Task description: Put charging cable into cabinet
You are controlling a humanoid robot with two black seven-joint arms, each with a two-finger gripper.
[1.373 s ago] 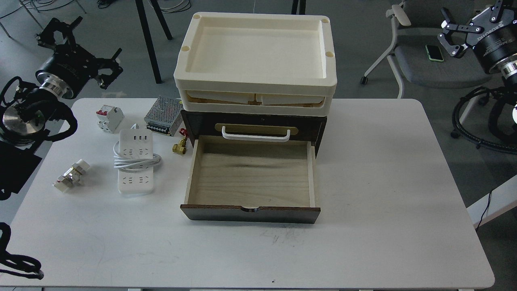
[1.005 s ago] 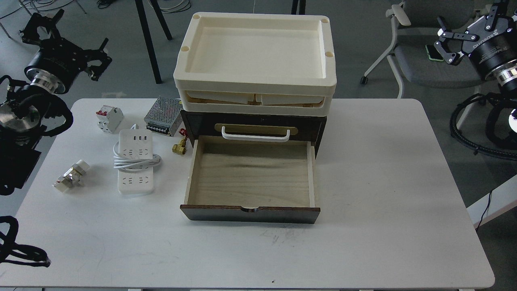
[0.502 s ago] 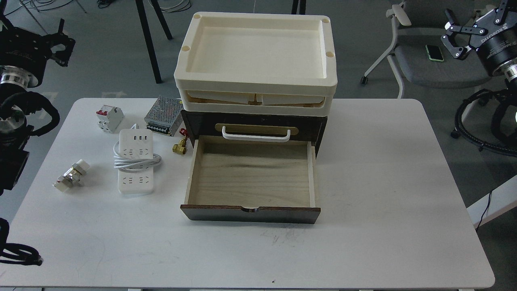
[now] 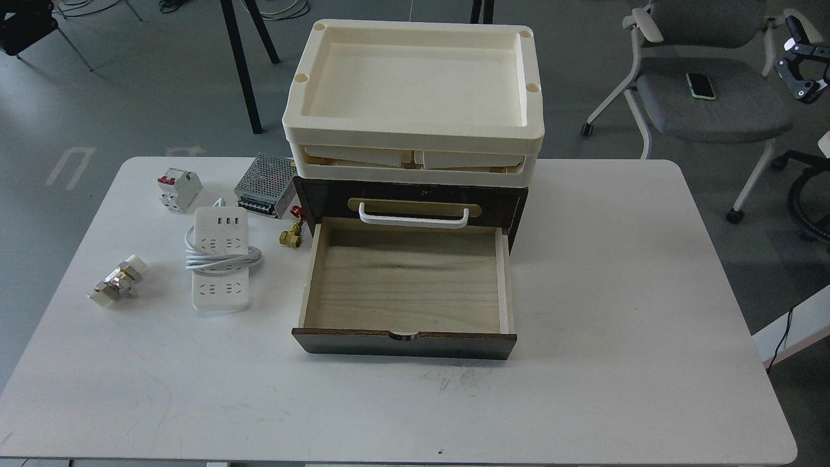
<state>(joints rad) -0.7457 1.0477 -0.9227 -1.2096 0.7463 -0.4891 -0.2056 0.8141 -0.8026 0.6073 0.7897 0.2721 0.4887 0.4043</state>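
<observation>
The charging cable (image 4: 219, 259), a flat white power strip with its cord wound round the middle, lies on the white table (image 4: 622, 311) left of the cabinet. The cabinet (image 4: 499, 198) is a dark brown box; its lower pale-wood drawer (image 4: 405, 285) is pulled out and empty, and the upper drawer with the white handle (image 4: 414, 218) is closed. My right gripper (image 4: 796, 61) shows at the far right edge, high over a chair, fingers spread. A dark part of my left arm (image 4: 23, 19) shows in the top left corner; its fingers cannot be made out.
Two stacked cream trays (image 4: 415, 130) sit on the cabinet. A white-and-red circuit breaker (image 4: 178, 188), a perforated metal power supply (image 4: 266, 189), a brass valve (image 4: 290, 235) and a metal fitting (image 4: 117, 282) lie near the cable. A grey chair (image 4: 707, 97) stands behind right.
</observation>
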